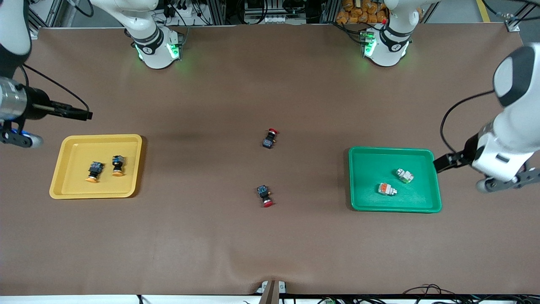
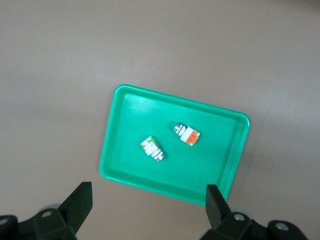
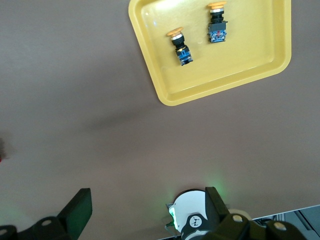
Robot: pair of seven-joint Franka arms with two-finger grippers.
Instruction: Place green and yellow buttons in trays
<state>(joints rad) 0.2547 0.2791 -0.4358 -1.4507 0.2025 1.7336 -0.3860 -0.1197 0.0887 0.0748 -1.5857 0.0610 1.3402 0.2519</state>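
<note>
With all four wanted buttons already in trays, the step in hand looks like retreating: both arms should stay high. Farthest lie two red-capped switches (image 1: 265, 196) mid-table. Nearer, two white buttons (image 1: 387, 189) sit in the green tray (image 1: 358, 177), two yellow-capped buttons (image 1: 94, 171) in the yellow tray (image 1: 67, 177). The left gripper (image 2: 150, 207) hangs spread over that tray's end; the right gripper (image 3: 150, 212) hangs spread over bare table toward its own base.

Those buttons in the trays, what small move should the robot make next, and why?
Probably none beyond resting. Both orange-yellow-capped buttons lie in the yellow tray, both white buttons in the green tray. Only red-capped switches sit mid-table. The left gripper and right gripper hang open, empty.
</note>
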